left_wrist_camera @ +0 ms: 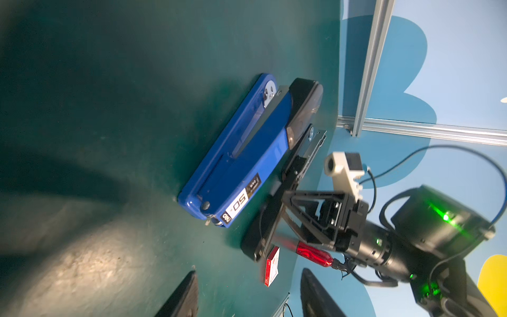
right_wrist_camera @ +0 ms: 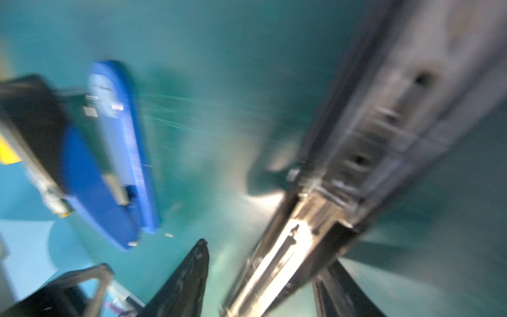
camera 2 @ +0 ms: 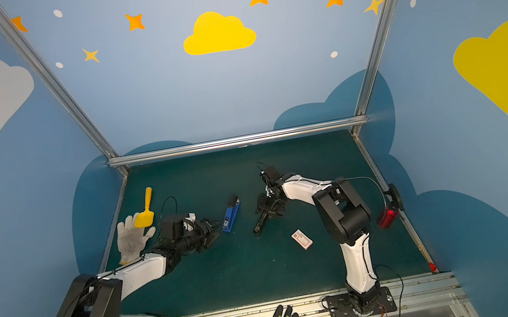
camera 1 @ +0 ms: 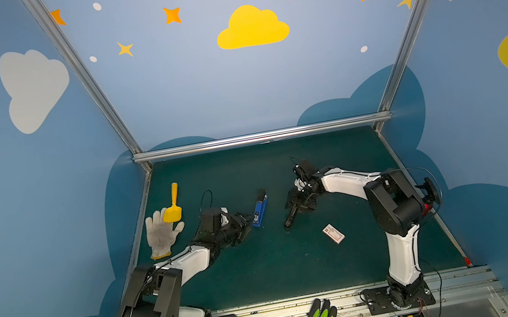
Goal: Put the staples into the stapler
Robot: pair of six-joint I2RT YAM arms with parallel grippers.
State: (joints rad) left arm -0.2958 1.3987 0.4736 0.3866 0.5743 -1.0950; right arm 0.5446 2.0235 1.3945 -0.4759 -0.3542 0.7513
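Blue stapler lies mid-bench; the left gripper sits just beside its near end, claw wide and empty. Right gripper straddles the opened black stapler right of centre; whether it clamps, I cannot tell

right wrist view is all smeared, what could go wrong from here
1. The right gripper straddles the black stapler, but the view is blurred. Table shows between one of its fingers and the stapler, so the stapler may slip or twist if lifted.
2. The blue stapler lies just ahead of the open left gripper. A small advance could shove it across the table.
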